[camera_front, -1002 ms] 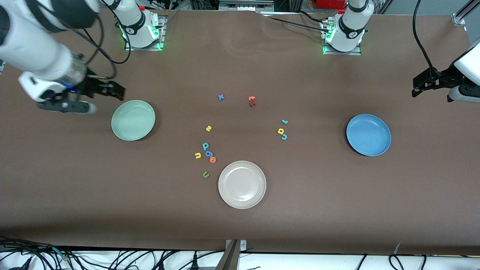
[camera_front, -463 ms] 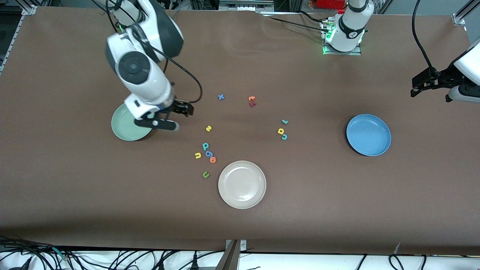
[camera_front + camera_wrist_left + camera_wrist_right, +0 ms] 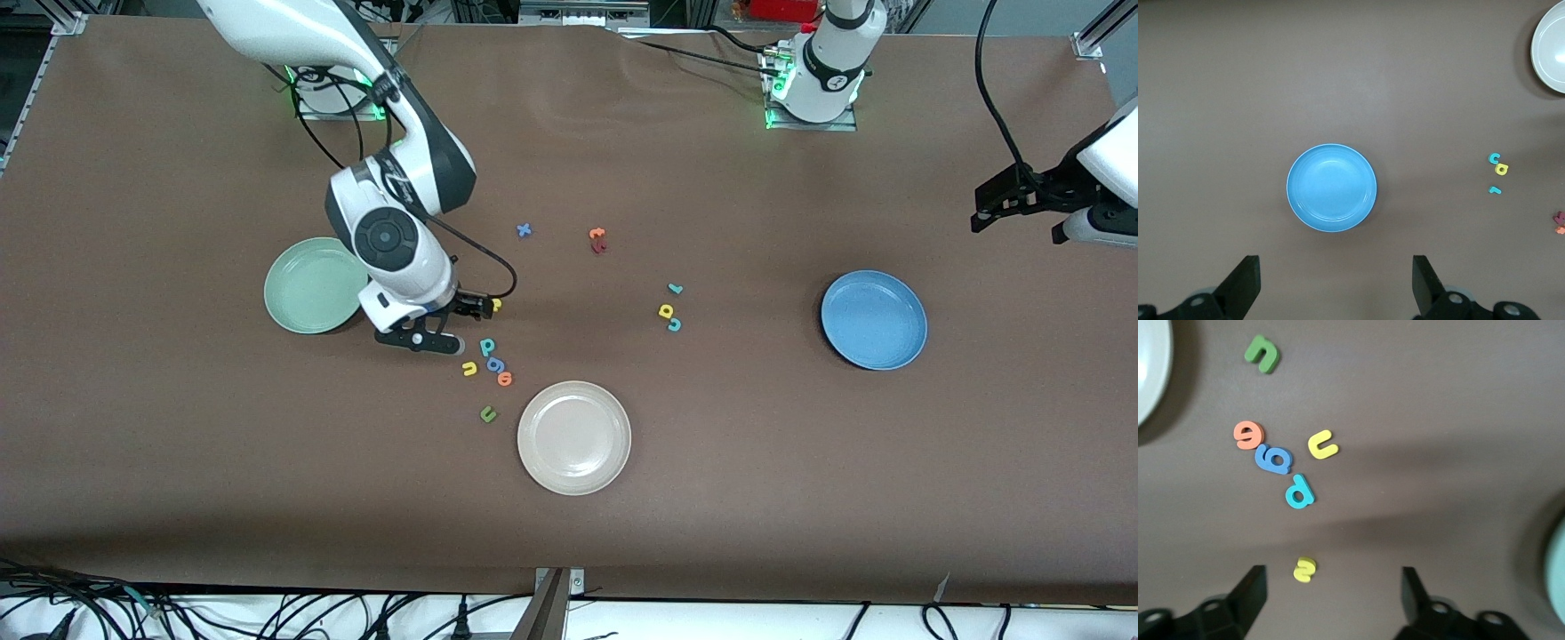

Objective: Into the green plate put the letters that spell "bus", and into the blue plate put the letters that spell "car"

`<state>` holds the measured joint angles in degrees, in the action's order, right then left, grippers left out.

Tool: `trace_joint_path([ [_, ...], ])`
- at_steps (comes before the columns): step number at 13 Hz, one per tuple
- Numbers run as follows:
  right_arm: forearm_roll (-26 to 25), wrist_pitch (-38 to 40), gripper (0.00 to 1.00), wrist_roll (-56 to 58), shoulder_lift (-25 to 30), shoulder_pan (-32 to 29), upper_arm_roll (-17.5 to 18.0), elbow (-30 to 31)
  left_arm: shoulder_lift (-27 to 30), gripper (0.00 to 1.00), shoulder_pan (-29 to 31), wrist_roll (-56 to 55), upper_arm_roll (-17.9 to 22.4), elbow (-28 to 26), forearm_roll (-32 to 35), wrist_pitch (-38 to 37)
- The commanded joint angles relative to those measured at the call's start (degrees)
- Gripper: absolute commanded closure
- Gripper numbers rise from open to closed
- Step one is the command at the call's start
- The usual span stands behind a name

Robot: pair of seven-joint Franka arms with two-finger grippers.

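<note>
Yellow s (image 3: 1304, 569) lies on the table, untouched, between the spread fingers of the right gripper (image 3: 1331, 603) above it. Left gripper (image 3: 1336, 290), fingers wide apart, hangs empty over the blue plate (image 3: 1331, 188).

Yellow s (image 3: 1304, 569), teal b (image 3: 1299, 491) and yellow u (image 3: 1322, 445) lie loose near the empty green plate (image 3: 307, 293); teal c (image 3: 1494, 159), yellow a (image 3: 1502, 169), teal r (image 3: 1495, 191) (a tight cluster) lie flat, well apart from the empty blue plate (image 3: 1305, 200).

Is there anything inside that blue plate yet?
Nothing: the blue plate is bare in the left wrist view, its whole bowl showing. The teal c, yellow a and teal r lie on the table.
</note>
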<state>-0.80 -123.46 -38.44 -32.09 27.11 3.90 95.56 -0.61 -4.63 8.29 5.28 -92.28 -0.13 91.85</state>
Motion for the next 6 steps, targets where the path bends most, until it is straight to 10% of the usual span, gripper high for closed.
trace_joint_path([
  [1,-2.54,-5.45,0.34,-0.32,-3.31,1.36,-0.47,-1.08,-3.24,0.0,0.58,-0.38,0.08,1.31,-1.36,-0.1],
  [6,-5.62,-14.86,0.34,3.64,-9.03,2.24,-0.56,-0.73,-5.8,0.0,-0.64,0.14,-0.88,-0.62,-3.29,2.63],
])
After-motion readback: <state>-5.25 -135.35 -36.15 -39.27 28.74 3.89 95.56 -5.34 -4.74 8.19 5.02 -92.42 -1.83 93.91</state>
